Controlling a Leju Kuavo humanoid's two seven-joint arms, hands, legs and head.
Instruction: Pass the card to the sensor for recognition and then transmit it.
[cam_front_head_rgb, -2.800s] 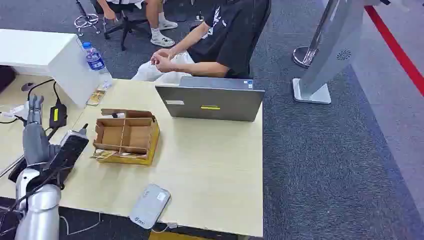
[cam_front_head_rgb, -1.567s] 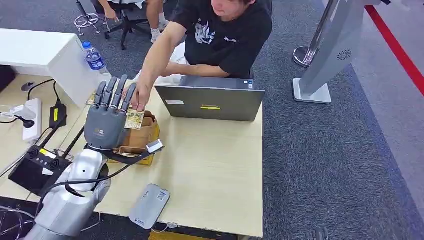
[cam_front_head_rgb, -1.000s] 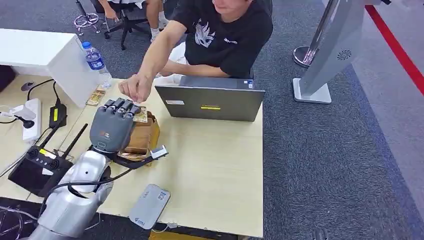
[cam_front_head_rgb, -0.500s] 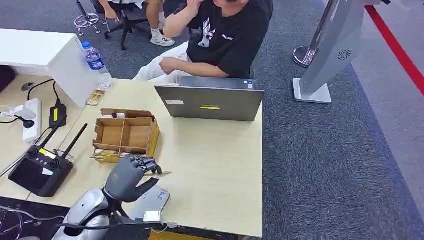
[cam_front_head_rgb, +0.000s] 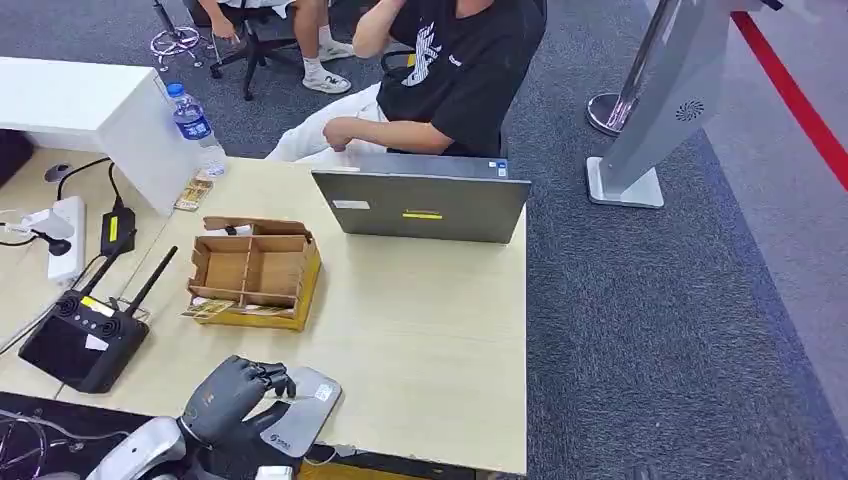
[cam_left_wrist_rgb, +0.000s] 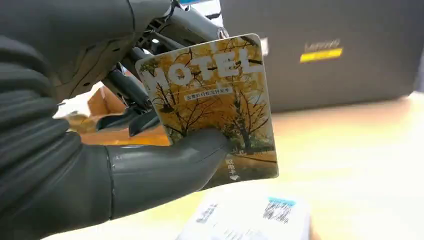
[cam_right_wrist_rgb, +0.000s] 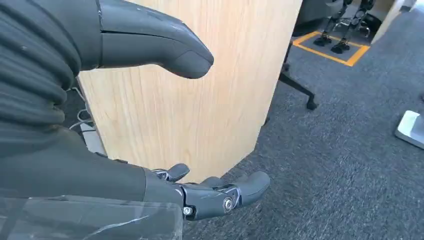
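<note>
The left hand is covering the 9 o'clock half of the sensor in the head view, and the card is held out of sight in its grip there. In the left wrist view the thumb is hiding the card's lower middle, the small print under "HOTEL" is too fine to read, and the sensor is blurring out, cut by the picture's edge. The seated person is being cropped at 12 o'clock. The laptop is showing just its closed-looking back. The right hand is running off the frame's edge.
</note>
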